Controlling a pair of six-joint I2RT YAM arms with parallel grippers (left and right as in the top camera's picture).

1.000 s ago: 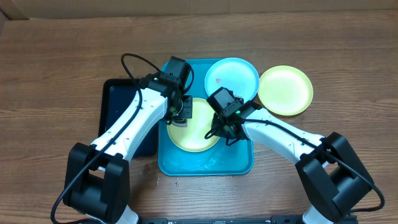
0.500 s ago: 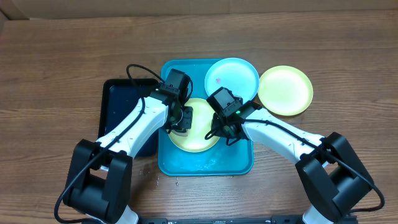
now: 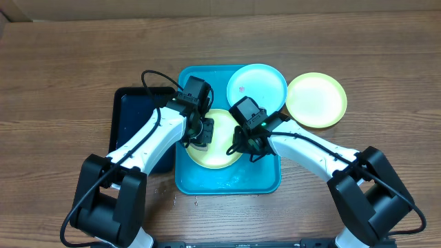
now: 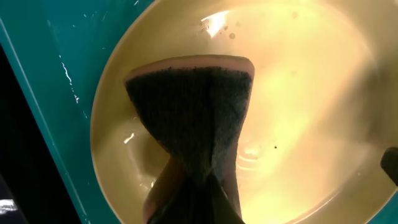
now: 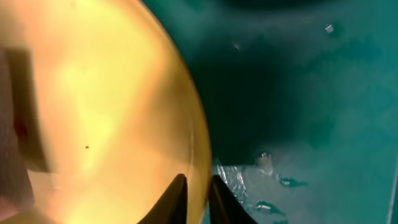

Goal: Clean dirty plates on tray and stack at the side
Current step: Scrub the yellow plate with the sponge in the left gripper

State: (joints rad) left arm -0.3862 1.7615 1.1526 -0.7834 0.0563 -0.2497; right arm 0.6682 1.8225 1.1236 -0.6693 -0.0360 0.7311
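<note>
A pale yellow-green plate (image 3: 219,148) lies in the wet turquoise tray (image 3: 265,176). My left gripper (image 3: 201,132) is shut on a dark green sponge (image 4: 193,106) and presses it onto the plate's left part (image 4: 298,124). My right gripper (image 3: 243,146) is slightly open, closing on this plate's right rim; in the right wrist view its fingers (image 5: 198,198) straddle the rim (image 5: 93,93) over the tray floor (image 5: 298,93). A light blue plate (image 3: 257,86) with red specks overlaps the tray's back right corner. A second yellow-green plate (image 3: 316,100) lies on the table to the right.
A smaller black tray (image 3: 131,117) lies against the turquoise tray's left side, under my left arm. Water drops lie on the tray floor near the plate (image 5: 273,183). The wooden table (image 3: 69,62) surrounds everything.
My left gripper with the sponge has slid a little toward the front across the plate. The right gripper and the plates have not moved.
</note>
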